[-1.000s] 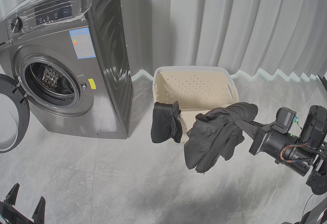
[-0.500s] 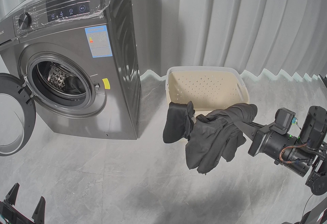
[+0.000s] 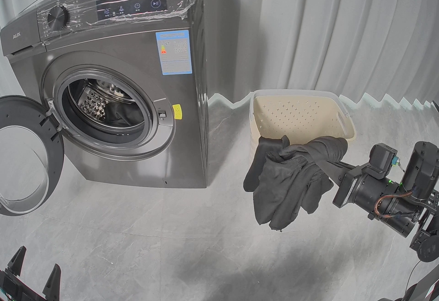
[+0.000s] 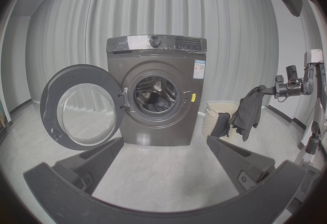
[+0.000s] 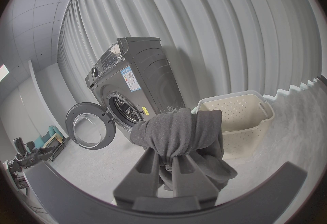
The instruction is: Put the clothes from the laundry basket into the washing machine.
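Clothing (image 3: pixel 122 113) in washing machine (image 3: pixel 137 171) drum

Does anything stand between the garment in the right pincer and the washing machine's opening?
Nothing visible does. The dark garment hangs from the right pincer; the door is swung aside, and bare floor lies before the drum opening.

You have the washing machine (image 3: pixel 128 87) at left, its door (image 3: pixel 25 155) swung out leftward, clothing (image 3: pixel 125 112) in the drum. The laundry basket (image 3: pixel 297 92) sits to its right, a draped garment (image 3: pixel 257 164) over its front rim; the right gripper (image 3: pixel 329 164) holds a hanging garment (image 3: pixel 288 187) before it.
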You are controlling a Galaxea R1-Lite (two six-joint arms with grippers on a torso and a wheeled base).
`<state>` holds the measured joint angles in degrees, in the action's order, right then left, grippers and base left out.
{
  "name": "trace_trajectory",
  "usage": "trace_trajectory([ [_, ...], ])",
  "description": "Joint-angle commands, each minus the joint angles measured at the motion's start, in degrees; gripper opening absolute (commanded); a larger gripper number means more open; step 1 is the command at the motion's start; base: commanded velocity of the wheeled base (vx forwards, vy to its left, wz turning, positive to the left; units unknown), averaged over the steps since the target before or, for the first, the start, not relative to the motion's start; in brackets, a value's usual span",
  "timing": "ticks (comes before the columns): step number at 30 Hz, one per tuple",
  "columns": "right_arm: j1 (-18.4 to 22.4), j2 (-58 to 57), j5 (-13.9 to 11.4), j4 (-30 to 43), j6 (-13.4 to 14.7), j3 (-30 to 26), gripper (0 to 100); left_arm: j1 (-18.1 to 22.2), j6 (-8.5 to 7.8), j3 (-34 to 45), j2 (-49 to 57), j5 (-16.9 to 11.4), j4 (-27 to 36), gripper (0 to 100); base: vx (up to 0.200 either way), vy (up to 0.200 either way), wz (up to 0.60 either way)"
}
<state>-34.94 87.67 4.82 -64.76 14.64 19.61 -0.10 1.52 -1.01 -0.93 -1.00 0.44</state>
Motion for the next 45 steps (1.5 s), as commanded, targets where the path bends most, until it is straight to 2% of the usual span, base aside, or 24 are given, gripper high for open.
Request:
trace_trajectory([
  [1, -0.2, 0.2, 2.0, 0.1, -0.1, -0.1, 0, 0.0, 0.06, 0.8, 0.9, 0.0, 0.0, 100, 0.0, 0.2, 0.0],
  [2, -0.2, 0.2, 2.0, 0.1, -0.1, -0.1, 0, 0.0, 0.06, 0.8, 0.9, 0.0, 0.0, 100, 0.0, 0.2, 0.0],
  [3, -0.2, 0.2, 3.6, 0.3, -0.2, 0.0, 0, 0.0, 0.06, 0.8, 0.9, 0.0, 0.0, 100, 0.0, 0.2, 0.0],
  [6, 0.0, 0.1, 4.2, 0.4, -0.3, 0.2, 0, 0.0, 0.06, 0.8, 0.9, 0.0, 0.0, 100, 0.0, 0.2, 0.0],
  [17, -0.3, 0.3, 3.4, 0.2, -0.2, 0.2, 0, 0.0, 0.06, 0.8, 0.9, 0.0, 0.0, 100, 0.0, 0.036, 0.0],
  [23, -0.4, 0.7, 3.4, 0.2, -0.2, 0.2, 0, 0.0, 0.32, 0.8, 0.9, 0.0, 0.0, 100, -0.2, 0.0, 0.0],
  [32, -0.7, 1.2, 3.4, 0.0, -0.1, 0.2, 0, 0.0, 0.32, 0.8, 0.9, 0.0, 0.0, 100, 0.0, 0.0, 0.0],
  [45, -0.7, 1.3, 3.4, 0.0, -0.1, 0.3, 0, 0.0, 0.32, 0.8, 0.9, 0.0, 0.0, 100, 0.0, 0.2, 0.0],
])
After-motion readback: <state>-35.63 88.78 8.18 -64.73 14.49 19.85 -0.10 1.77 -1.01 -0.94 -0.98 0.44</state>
